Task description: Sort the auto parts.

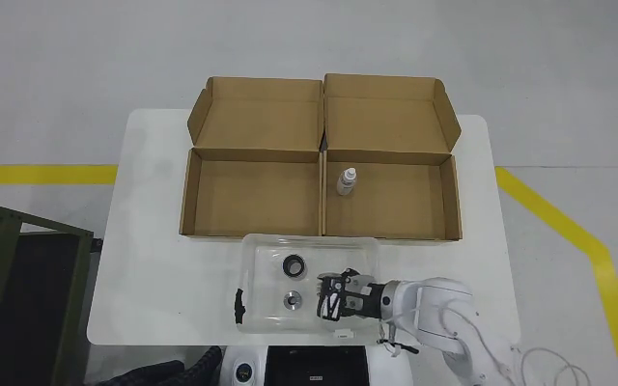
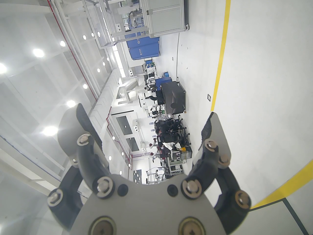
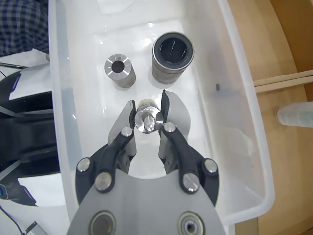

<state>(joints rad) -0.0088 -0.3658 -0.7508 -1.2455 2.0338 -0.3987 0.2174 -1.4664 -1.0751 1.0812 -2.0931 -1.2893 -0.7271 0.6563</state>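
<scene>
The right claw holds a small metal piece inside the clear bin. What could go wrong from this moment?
1. The right claw pinches the small metal part only near the tips, on a shiny surface; it may slip or twist when lifted.
2. The slotted cylinder and the bearing sleeve stand upright just ahead; a forward drift could topple them.
3. A low exit could catch the rim of the clear bin.

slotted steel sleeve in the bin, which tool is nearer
Right. The right tool is in the clear bin beside the slotted steel sleeve, shut on a metal fitting; the left tool faces the room, away from it.
</scene>
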